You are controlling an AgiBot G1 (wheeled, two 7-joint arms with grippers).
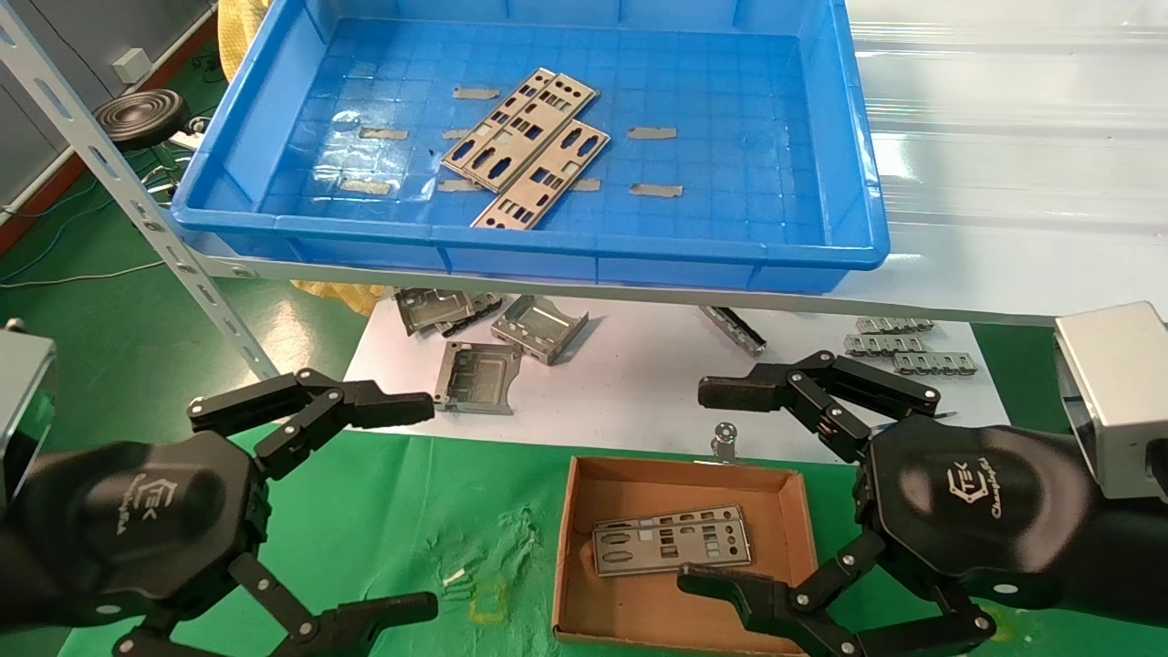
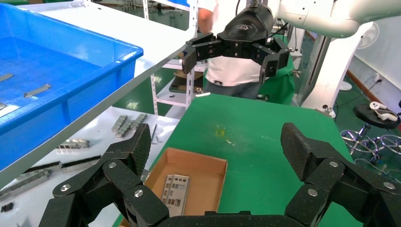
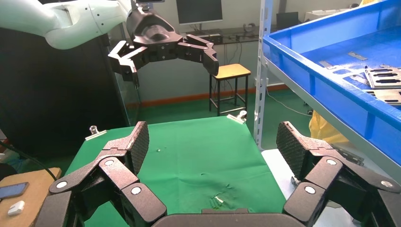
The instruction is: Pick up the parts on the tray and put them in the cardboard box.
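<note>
The blue tray point(image 1: 849, 182) stands on a white shelf point(image 1: 1004, 137) at the far side and is the largest thing in the scene. On its floor, a little left of the middle, lie three metal plates point(image 1: 520, 130), side by side and overlapping, all turned at an angle. Some short grey tape strips point(image 1: 651, 133) are stuck on the tray floor around them.

Below the shelf, nearer to the robot, there is a table with a green cloth point(image 1: 411, 511) and a white sheet point(image 1: 639, 392) behind it. The cardboard box point(image 1: 794, 520) sits on the green cloth, right of the middle and near the robot. Two plates lie flat inside the box.

The left gripper point(image 1: 433, 506) hangs above the green cloth at the near left, with its fingers spread wide and nothing between them. The right gripper point(image 1: 721, 484) hangs just beside the box at its right side, also spread wide and holding nothing; its lower finger reaches over the near right corner of the box.

On the white sheet lie some folded grey brackets point(image 1: 538, 327) at the left and small ridged clip strips point(image 1: 903, 345) at the far right, well apart from the box.
</note>
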